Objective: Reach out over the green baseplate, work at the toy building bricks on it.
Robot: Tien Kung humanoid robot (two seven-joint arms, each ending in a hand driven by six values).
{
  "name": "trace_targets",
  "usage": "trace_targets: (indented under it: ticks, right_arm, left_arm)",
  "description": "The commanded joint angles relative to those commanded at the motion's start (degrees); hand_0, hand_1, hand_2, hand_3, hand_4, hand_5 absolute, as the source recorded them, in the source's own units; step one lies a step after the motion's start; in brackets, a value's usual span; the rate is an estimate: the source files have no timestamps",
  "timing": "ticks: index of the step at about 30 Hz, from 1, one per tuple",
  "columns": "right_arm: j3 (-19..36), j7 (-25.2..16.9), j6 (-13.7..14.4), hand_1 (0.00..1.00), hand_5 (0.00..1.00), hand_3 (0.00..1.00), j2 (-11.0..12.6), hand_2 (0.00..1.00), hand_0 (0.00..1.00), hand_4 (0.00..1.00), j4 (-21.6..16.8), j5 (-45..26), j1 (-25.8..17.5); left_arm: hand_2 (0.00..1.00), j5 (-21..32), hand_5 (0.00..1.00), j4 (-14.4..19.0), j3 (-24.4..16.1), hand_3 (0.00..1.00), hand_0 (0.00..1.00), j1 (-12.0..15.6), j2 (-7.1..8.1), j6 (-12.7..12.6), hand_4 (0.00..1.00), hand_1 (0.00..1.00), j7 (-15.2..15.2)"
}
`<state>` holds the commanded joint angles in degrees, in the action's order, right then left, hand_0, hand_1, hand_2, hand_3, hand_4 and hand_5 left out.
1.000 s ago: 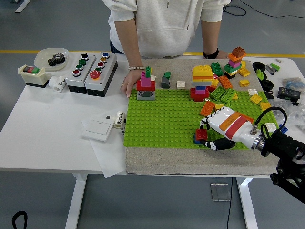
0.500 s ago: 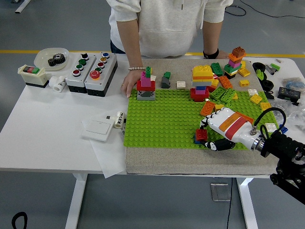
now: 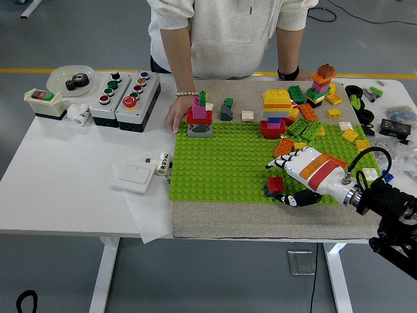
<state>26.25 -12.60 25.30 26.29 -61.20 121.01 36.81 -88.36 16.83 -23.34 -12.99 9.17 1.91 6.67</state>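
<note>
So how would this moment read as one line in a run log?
right hand: open, over red brick | baseplate: near right | left arm: unseen | person's hand: resting on table

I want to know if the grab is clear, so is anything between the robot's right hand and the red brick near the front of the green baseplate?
Nothing visible. The right hand sits directly beside and over the red brick, its fingers spread above it. The orange brick lies behind the hand on the green baseplate, not between them.
</note>
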Motion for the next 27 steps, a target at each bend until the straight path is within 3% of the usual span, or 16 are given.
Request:
trace_targets:
  ticks: [21,27]
  right_arm:
    - [0.39,0.26,-0.29,0.585,0.446,0.828,0.16,0.748,0.373,0.875,-1.49,-1.78,-0.08]
    - [1.31,0.33,0.0,0.583,0.446,0.828,0.74,0.748,0.373,0.878,-3.5,-1.92,-0.88]
  left_arm:
    - [0.677,0.5,0.657,0.0,0.37,0.607,0.653,-0.28,0.07,-0.23,0.66,0.642,-0.1]
    - [0.677,0.6,0.657,-0.02,0.44,0.608,0.654,-0.21,0.05,-0.3,0.66,0.642,-0.09]
